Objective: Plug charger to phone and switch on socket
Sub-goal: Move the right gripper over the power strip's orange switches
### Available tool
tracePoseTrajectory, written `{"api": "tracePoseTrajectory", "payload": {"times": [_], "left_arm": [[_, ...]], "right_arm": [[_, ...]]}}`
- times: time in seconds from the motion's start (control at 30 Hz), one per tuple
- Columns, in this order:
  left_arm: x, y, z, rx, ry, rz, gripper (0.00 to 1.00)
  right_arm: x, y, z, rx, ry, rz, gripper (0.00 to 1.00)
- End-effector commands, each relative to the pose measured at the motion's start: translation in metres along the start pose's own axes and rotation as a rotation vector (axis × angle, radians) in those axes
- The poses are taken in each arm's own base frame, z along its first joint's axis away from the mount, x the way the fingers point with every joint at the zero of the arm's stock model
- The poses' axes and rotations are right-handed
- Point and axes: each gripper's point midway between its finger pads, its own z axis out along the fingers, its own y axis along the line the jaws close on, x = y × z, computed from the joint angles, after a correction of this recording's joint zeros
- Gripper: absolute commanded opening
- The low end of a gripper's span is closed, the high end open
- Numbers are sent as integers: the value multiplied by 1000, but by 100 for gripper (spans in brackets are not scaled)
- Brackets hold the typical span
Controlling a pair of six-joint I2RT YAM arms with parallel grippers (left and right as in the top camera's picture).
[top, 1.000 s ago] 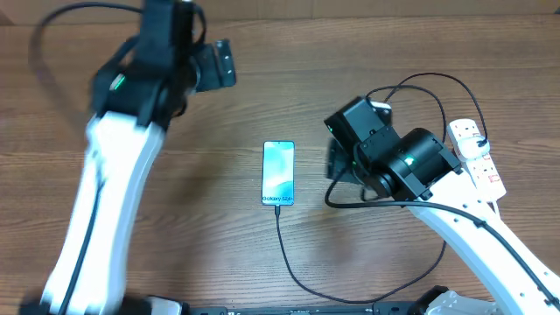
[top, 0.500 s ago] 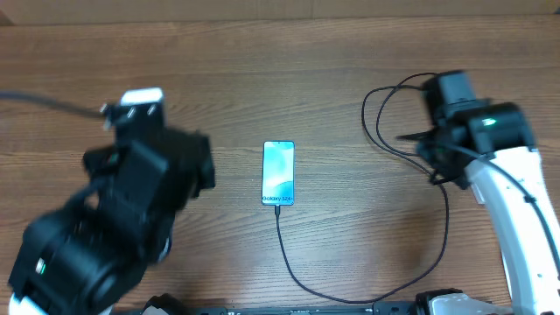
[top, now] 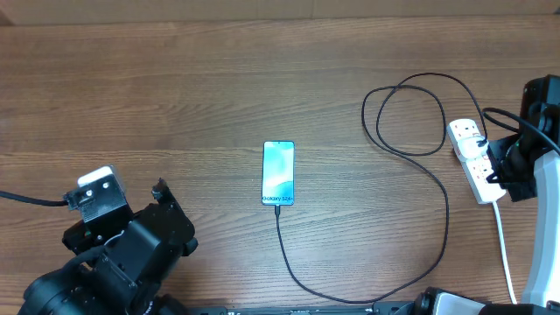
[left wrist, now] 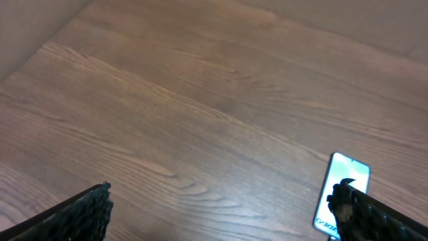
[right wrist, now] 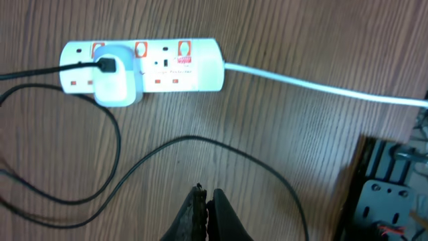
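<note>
The phone [top: 278, 172] lies flat mid-table with its light blue screen up; it also shows at the lower right of the left wrist view, phone [left wrist: 346, 191]. The charger [top: 442, 206], a thin black cable, meets the phone's lower edge, curves along the front and loops up to the socket [top: 472, 159]. The socket [right wrist: 160, 63] is a white strip with red switches and carries a white adapter [right wrist: 115, 86]. My right gripper [right wrist: 208, 204] is shut on nothing, above bare wood short of the socket. My left gripper [left wrist: 221, 214] stands wide open, left of the phone.
A thick white cord [right wrist: 321, 87] runs from the socket toward the table's front right. My left arm [top: 114, 262] fills the front-left corner. My right arm [top: 535, 144] sits at the right edge beside the socket. Black base hardware [right wrist: 391, 191] lies along the front edge.
My left arm swung from the back left down to the front-left corner. My right arm pulled away from the middle to the right edge, uncovering the socket, and its jaws closed.
</note>
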Motion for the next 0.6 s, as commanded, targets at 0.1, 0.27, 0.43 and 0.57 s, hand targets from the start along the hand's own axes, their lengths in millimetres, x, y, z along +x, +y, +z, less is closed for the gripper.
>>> {"api": "tracePoseTrajectory", "payload": {"times": [0.1,0.27,0.43,0.57], "left_arm": [[3,6,1,-31,-1,-11,100],[7,-3,1,15,29,-29,100],[0,0,-4,31,-37,5,100],[12,-5,-6,114,-36,29,100]], "right_arm": [[-2,12,-4,-58,8,24,4],[-2,12,-4,-54,5,23,4],[-3,13,-4,-60,1,15,4],[-4,15,-4,-67,-3,17,4]]}}
